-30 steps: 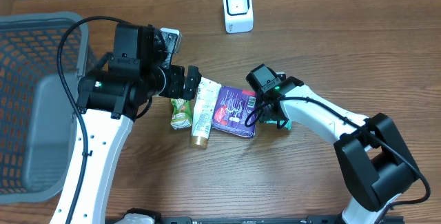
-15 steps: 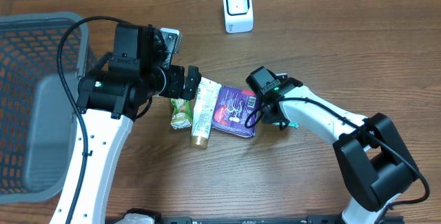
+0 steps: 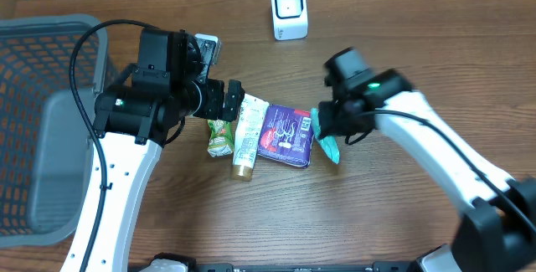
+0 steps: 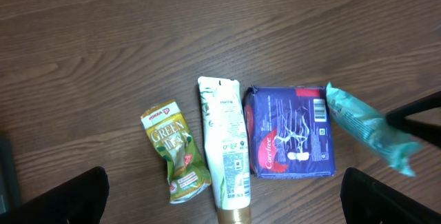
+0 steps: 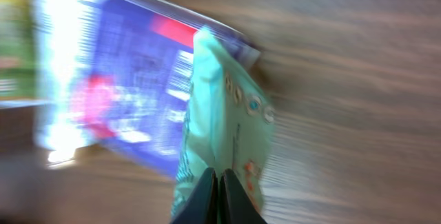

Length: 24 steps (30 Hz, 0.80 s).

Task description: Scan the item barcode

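My right gripper (image 3: 332,127) is shut on a mint-green snack packet (image 3: 328,147), pinching its edge. The packet (image 5: 222,124) hangs tilted beside the right edge of a purple pack (image 3: 286,135); the right wrist view is blurred, with the closed jaws (image 5: 218,177) at the bottom. The white scanner (image 3: 289,10) stands at the back of the table. My left gripper (image 3: 233,96) hovers open over a row of items: a green tea pouch (image 4: 176,154), a white tube (image 4: 226,148) and the purple pack (image 4: 291,133). The mint-green packet (image 4: 368,124) also shows at the right of the left wrist view.
A grey mesh basket (image 3: 42,121) fills the table's left side. The left arm's black cable (image 3: 79,71) loops above it. Bare wood lies between the items and the scanner.
My right gripper has shut on the mint-green packet and risen with it. The left arm and the other items have not moved.
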Each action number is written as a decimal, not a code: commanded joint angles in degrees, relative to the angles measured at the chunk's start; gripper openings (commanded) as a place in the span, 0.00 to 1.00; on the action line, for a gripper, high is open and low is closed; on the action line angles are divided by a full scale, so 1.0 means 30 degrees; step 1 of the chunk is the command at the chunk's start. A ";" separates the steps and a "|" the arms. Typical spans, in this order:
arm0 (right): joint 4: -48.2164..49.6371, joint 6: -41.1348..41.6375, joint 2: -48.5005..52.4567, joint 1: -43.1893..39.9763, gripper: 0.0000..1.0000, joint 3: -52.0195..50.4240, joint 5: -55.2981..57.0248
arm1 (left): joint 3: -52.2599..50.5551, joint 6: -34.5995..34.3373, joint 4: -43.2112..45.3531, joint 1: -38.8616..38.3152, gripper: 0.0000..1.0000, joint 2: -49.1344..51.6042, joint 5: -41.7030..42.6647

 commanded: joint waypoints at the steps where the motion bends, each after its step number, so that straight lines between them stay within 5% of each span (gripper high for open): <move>1: 0.1224 -0.2703 -0.0423 -0.1756 0.04 -0.0627 -0.7482 | 0.0364 0.0299 0.0007 0.0000 0.99 -0.0408 0.0015; 6: 0.4561 -0.2914 -0.0350 -0.4619 0.04 -0.4160 -1.1198 | 0.0364 0.0299 0.0007 0.0000 0.99 -0.0408 0.0015; 12: 0.4546 -0.2878 -0.0350 -0.6754 0.04 -0.5763 -0.9078 | 0.0364 0.0299 0.0007 0.0000 1.00 -0.0408 0.0015; 15: 0.4306 -0.2907 -0.0372 -0.6207 0.17 -0.5661 -0.8473 | 0.0364 0.0299 0.0007 0.0000 1.00 -0.0408 0.0007; 19: 0.4335 -0.1668 -0.0372 -0.3628 0.48 -0.5661 -0.6448 | 0.0364 0.0299 0.0007 0.0000 0.99 -0.0408 0.0015; 21: 0.4320 -0.0197 -0.0372 -0.2280 0.50 -0.5661 -0.4765 | 0.0364 0.0299 0.0007 0.0000 1.00 -0.0408 0.0007; 24: 0.4408 0.1253 -0.0364 -0.0219 0.41 -0.5668 -0.3439 | 0.0364 0.0299 0.0007 0.0000 1.00 -0.0408 0.0007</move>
